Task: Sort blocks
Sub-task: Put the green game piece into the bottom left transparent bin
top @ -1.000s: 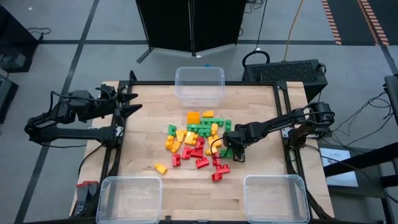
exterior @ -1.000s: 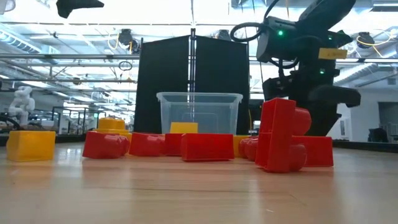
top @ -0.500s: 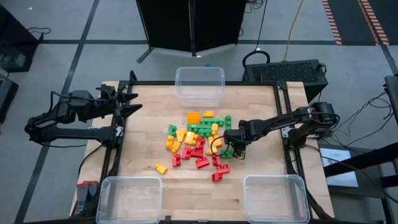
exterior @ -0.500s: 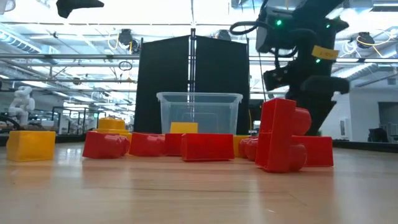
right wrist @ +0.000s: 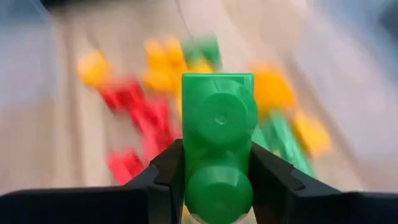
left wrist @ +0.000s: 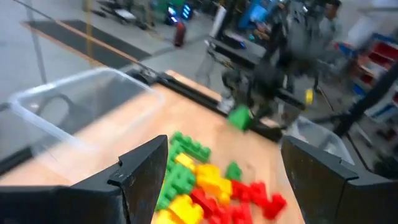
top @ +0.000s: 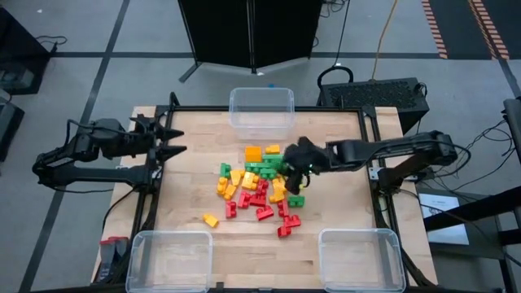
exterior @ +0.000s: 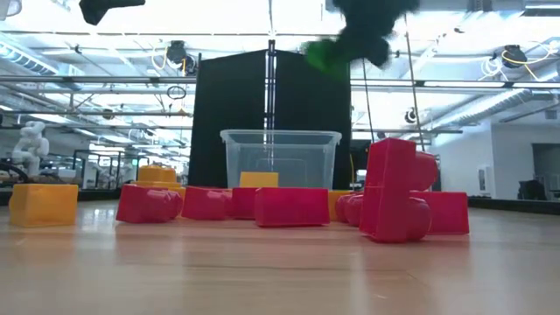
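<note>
Green block (right wrist: pixel 217 140), long axis along the fingers, clamped in right hand (top: pixel 298 159) above the pile.

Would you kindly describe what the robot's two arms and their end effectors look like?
Both arms are dark, slim and jointed. The left end effector has two pointed black fingers, broad and angular seen close. The right end effector has black fingers, and a thin dark cable loops beside that arm.

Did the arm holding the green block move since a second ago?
Yes. The right gripper, its jaws shut on a green block, has gone from the pile's right edge up the picture toward the far clear bin, over the pile.
</note>
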